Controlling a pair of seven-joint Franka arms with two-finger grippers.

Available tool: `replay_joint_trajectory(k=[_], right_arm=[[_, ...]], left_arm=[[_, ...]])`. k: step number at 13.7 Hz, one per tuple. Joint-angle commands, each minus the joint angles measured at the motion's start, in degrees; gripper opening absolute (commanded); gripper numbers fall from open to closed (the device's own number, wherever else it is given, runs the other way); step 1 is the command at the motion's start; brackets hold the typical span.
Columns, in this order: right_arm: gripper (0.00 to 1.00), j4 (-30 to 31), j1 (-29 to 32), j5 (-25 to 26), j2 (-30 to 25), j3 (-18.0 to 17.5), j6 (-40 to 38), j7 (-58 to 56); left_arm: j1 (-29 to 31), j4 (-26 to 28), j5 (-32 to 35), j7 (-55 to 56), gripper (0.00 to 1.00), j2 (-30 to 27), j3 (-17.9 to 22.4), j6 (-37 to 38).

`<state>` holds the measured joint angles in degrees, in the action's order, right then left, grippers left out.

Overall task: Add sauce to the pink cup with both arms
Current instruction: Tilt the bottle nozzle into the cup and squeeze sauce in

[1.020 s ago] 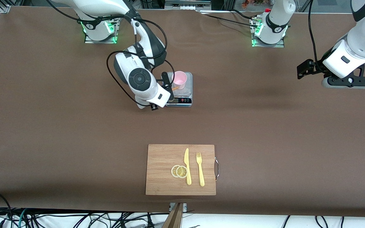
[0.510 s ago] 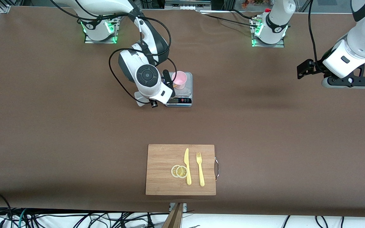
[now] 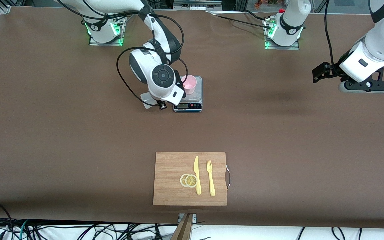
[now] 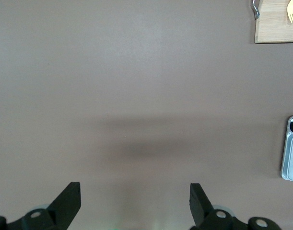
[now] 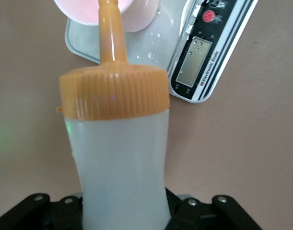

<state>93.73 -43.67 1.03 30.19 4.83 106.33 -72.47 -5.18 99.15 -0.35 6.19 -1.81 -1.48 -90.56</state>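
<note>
Over the kitchen scale (image 3: 187, 106), near the middle of the table (image 3: 78, 150) and farther from the front camera than the cutting board (image 3: 168, 180): pouring step in hand.

Right gripper (image 5: 122, 215) clamped shut on the squeeze bottle (image 5: 120, 163), low on its body. Orange nozzle (image 5: 110, 33) aimed at the pink cup (image 3: 189, 83), tip at the cup's mouth as seen from the right wrist. Whether any sauce is flowing: cannot tell. Pink cup upright on the scale's plate, on the part farther from the front camera, the display clear of it.

Left gripper (image 4: 134, 190) high over bare table toward the left arm's end, fingers spread wide, nothing between them; waits, well apart from the scale.

Next, by judgement: calls for keeping the tip inside the rim and squeezing or tipping further, gently, since the cup is light and a nudge from the nozzle could slide or topple it. Droplets already on the plate beside the cup, so aim matters.

Room: open tabletop all round the scale, and ample space between scale and cutting board. Knife (image 3: 197, 175), fork (image 3: 210, 178) and lemon slices (image 3: 188, 180) on the board, out of the way. Tight spot only at the cup rim and the plate's edge beside the right wrist.
</note>
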Motion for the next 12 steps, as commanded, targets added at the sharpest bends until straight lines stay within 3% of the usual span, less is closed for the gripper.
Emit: replay_joint_trajectory(k=[1,12], right_arm=[[0.00,1.98,-1.85,1.43,-2.51,0.36,-1.03,1.80],[0.00,1.28,-3.88,4.68,-2.24,0.36,-2.88,4.53]], left_arm=[[0.08,-0.54,-0.70,-0.03,1.00,-0.48,0.08,1.08],[0.08,-0.62,-0.70,-0.21,1.00,-0.48,0.08,1.08]])
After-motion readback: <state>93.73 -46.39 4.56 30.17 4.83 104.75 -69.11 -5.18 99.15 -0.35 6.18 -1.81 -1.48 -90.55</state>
